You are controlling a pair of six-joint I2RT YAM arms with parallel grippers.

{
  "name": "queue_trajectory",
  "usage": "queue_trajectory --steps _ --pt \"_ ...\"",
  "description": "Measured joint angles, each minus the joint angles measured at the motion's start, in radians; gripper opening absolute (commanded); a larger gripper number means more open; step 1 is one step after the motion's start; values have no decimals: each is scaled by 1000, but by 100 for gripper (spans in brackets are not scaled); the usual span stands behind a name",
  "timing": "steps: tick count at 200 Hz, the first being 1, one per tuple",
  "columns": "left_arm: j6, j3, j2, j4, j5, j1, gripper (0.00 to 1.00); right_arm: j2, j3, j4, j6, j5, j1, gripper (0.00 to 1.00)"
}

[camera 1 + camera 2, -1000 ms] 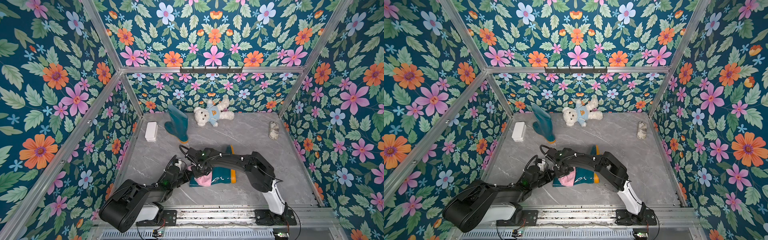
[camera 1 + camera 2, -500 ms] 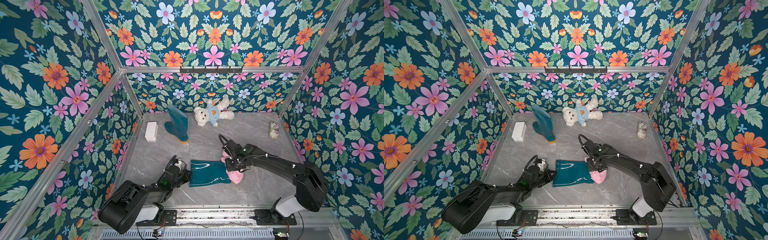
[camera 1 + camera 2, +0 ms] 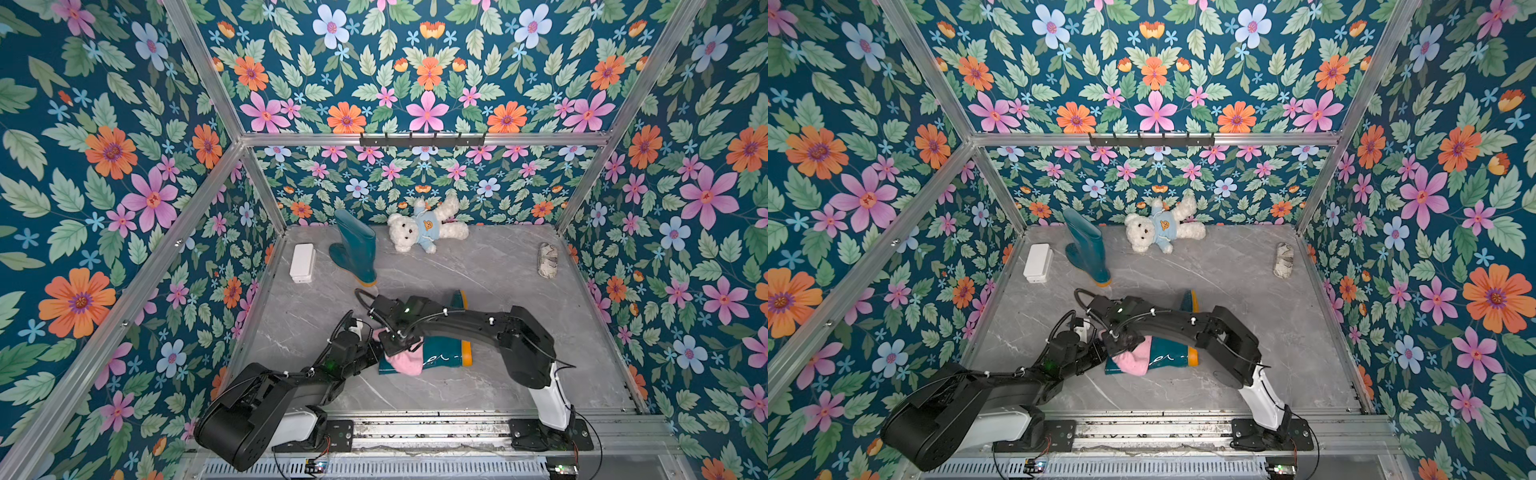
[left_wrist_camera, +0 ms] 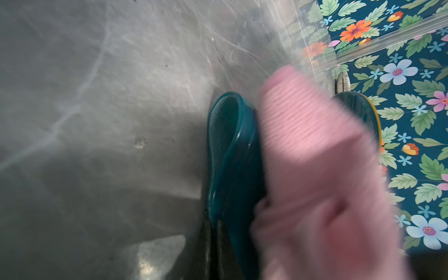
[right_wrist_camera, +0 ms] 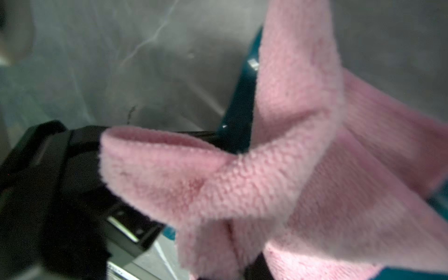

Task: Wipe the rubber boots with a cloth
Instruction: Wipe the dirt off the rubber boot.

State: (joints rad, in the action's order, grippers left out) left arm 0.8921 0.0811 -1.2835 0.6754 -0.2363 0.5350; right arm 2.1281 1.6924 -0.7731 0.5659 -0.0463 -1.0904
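Observation:
One of the rubber boots (image 3: 442,356) (image 3: 1169,358) lies on its side near the table's front, teal with a yellow-orange sole. The other boot (image 3: 355,249) (image 3: 1088,249) stands upright at the back left. My left gripper (image 3: 372,356) (image 4: 214,225) is shut on the rim of the lying boot's (image 4: 232,155) shaft opening. My right gripper (image 3: 399,343) (image 3: 1123,343) is shut on the pink cloth (image 3: 405,362) (image 3: 1133,362) (image 5: 242,181), which is pressed on the shaft near its opening. The cloth (image 4: 315,169) hides the right fingertips and much of the shaft.
A white teddy bear (image 3: 424,228) lies at the back wall. A white box (image 3: 302,262) sits by the left wall and a mottled rag bundle (image 3: 547,259) by the right wall. Floral walls enclose three sides; a metal rail (image 3: 415,432) runs along the front.
My right gripper swept the cloth along the lying boot to its foot end and has come back to the shaft's opening. The left arm and the boot have stayed put.

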Motion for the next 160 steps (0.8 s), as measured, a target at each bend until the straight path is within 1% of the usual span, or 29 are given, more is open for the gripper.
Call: queue_trajectory --steps 20,45,62,90,113,127,136,148,160 --pt "0 0 -4 2 0 0 0 11 -19 8 6 -11 -23 0" --pt "0 0 -10 9 -1 0 0 -68 -150 36 18 -25 -8 0" --pt "0 1 -10 8 0 0 0 -162 -270 38 33 -25 20 0" --pt "0 1 -9 8 1 0 0 -340 -474 45 43 3 102 0" --pt "0 2 -9 7 0 0 0 -534 -617 19 43 32 189 0" --pt "0 2 -10 7 -1 0 0 -635 -670 8 39 52 244 0" --pt "0 4 -10 5 0 0 0 -675 -689 -13 32 79 270 0" --pt "0 4 -10 5 0 0 0 -681 -689 -39 31 111 282 0" --pt "0 4 -11 5 0 0 0 -640 -660 -47 24 111 267 0"
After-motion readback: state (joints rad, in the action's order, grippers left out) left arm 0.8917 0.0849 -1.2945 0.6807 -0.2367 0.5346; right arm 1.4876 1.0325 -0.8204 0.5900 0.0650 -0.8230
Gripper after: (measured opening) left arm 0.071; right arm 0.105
